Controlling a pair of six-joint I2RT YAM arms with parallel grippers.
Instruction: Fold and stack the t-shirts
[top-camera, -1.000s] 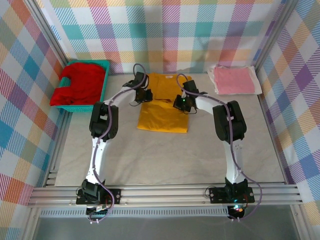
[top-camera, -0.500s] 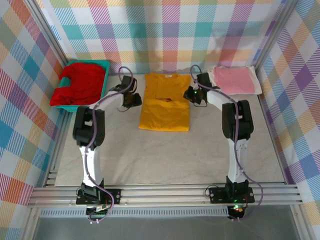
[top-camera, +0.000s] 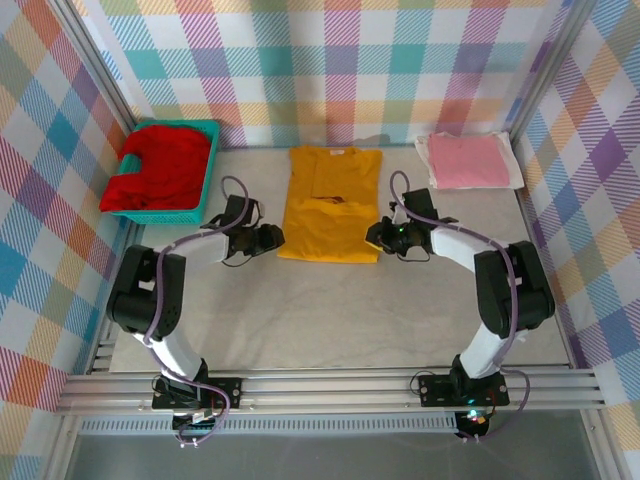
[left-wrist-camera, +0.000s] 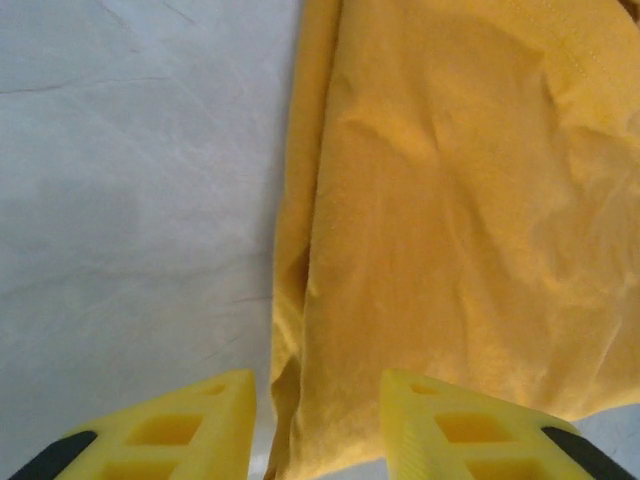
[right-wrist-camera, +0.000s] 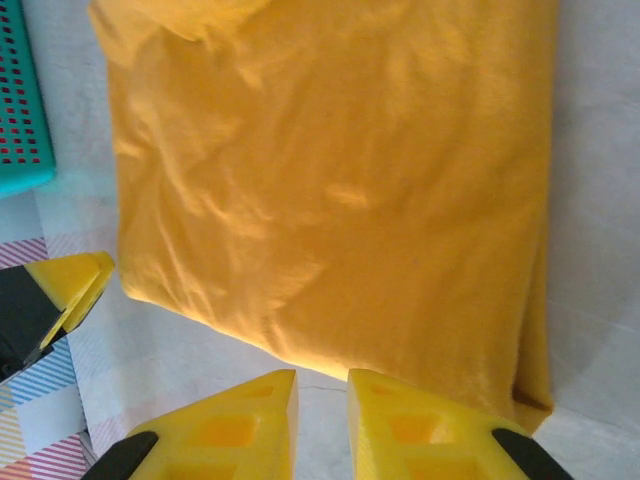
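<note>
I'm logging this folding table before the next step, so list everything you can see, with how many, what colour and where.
yellow t-shirt: one, mustard yellow, lying flat in the middle of the table's far half
pink t-shirt: one, pink, folded, far right corner
red t-shirt: one, red, bunched in the basket
basket: one, teal, far left corner
table: one, pale grey
walls: pastel checks, on three sides
left hand: one, black and yellow, at the yellow t-shirt's near left corner, open
right hand: one, black and yellow, at its near right corner, slightly open
</note>
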